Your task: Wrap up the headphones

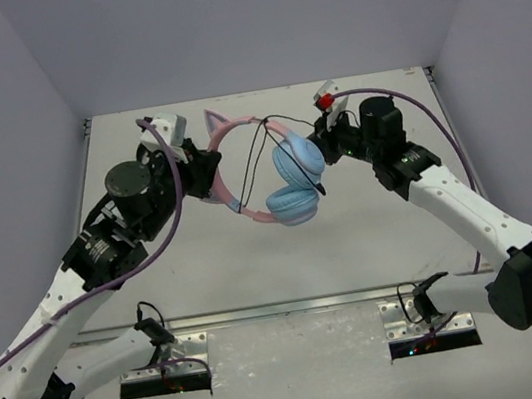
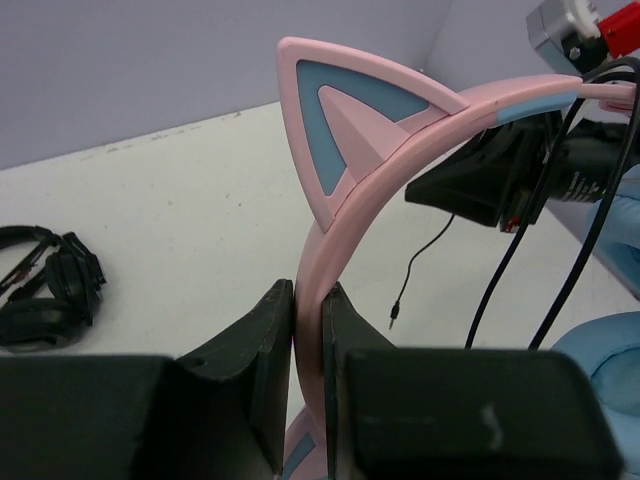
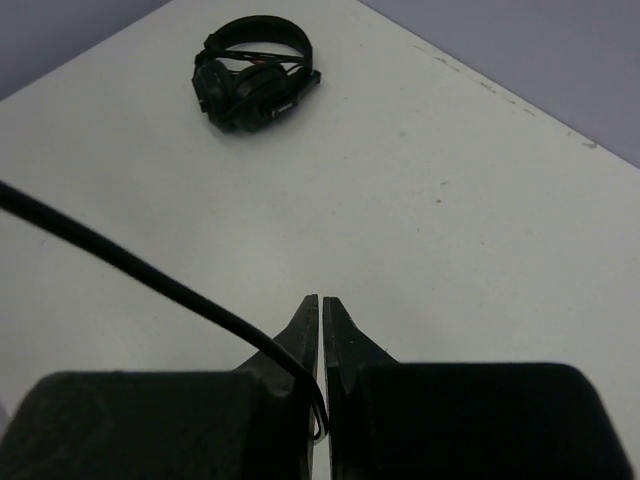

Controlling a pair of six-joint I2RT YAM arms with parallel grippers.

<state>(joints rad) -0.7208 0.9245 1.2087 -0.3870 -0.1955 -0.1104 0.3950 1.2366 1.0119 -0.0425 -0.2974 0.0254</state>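
Note:
The headphones (image 1: 236,156) hang above the table between my two arms, with the pink cat-ear headband (image 2: 345,150) up and the light blue ear cups (image 1: 296,183) lower right. My left gripper (image 2: 308,295) is shut on the pink headband, a finger on each side. The thin black cable (image 1: 261,144) loops across the band to my right gripper (image 1: 323,146). In the right wrist view that gripper (image 3: 321,305) is shut on the cable (image 3: 130,262), which runs deep between its fingers. The cable's plug end (image 2: 397,320) dangles free over the table.
All-black headphones (image 3: 255,85) lie on the white table (image 3: 450,200); the left wrist view shows them at its left edge (image 2: 45,290). Grey walls close the table at the back and sides. My arm bases stand on the metal strip (image 1: 293,306) at the near edge.

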